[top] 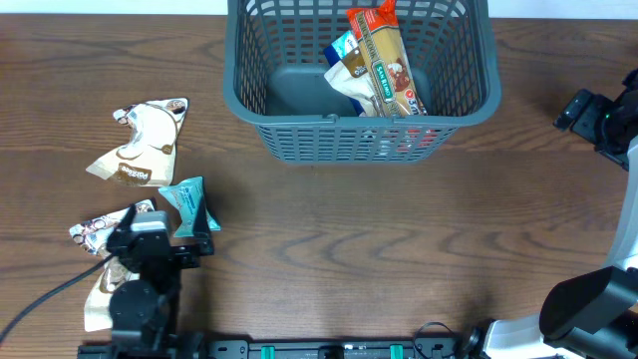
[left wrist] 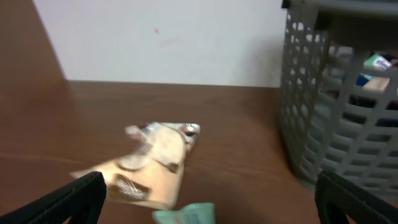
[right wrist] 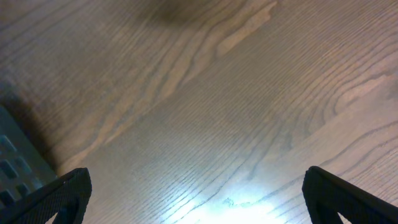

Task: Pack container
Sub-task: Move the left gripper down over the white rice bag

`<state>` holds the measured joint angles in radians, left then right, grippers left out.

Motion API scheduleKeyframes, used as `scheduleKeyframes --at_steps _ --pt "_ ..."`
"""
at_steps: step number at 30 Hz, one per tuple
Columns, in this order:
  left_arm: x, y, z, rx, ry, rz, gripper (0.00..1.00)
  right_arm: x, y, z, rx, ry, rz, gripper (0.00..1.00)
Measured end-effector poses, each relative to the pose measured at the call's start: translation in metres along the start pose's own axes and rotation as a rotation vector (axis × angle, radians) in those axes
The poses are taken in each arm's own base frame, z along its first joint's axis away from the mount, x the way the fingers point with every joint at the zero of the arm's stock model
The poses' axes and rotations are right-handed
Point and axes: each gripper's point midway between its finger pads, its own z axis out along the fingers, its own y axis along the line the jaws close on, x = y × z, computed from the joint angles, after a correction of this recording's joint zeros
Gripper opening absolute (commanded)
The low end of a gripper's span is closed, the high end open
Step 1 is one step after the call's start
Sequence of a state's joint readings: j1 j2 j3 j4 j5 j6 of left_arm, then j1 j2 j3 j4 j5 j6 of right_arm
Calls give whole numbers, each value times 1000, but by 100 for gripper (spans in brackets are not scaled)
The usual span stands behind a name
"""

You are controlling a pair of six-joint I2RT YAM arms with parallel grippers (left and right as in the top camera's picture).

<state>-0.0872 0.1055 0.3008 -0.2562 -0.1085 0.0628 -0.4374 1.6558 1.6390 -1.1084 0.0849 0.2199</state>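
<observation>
The container (top: 359, 100) is a dark grey-blue lattice basket at the far middle of the table. It holds a red and tan packet (top: 387, 55) and a blue and white packet (top: 347, 62). Its wall shows in the left wrist view (left wrist: 336, 118). My left gripper (top: 159, 239) (left wrist: 208, 202) is open and empty, raised at the near left. A teal packet (top: 189, 202) (left wrist: 186, 215) lies just ahead below its fingers, and a tan and white packet (top: 145, 140) (left wrist: 152, 165) lies beyond. My right gripper (top: 588, 108) (right wrist: 199, 199) is open and empty over bare wood at the far right.
Another white and brown packet (top: 100, 229) lies at the left arm's side, and one more (top: 95, 304) is partly under that arm. A corner of the basket (right wrist: 9, 162) shows in the right wrist view. The right arm's base (top: 588, 304) is at the near right.
</observation>
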Motion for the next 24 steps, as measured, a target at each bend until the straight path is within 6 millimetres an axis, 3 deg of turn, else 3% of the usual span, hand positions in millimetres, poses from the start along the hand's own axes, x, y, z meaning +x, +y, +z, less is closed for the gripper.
scheduleKeyframes --at_steps 6,15,20,24 --pt "-77 8 -2 -49 -77 107 99 0 0 0 0 2 0 99" --pt "-59 7 33 -69 45 182 99 1 0 0 0 2 0 99" --pt "-40 24 29 -150 255 239 99 1 0 0 0 2 0 99" --pt "-50 52 13 -300 422 278 99 0 0 0 -1 1 0 99"
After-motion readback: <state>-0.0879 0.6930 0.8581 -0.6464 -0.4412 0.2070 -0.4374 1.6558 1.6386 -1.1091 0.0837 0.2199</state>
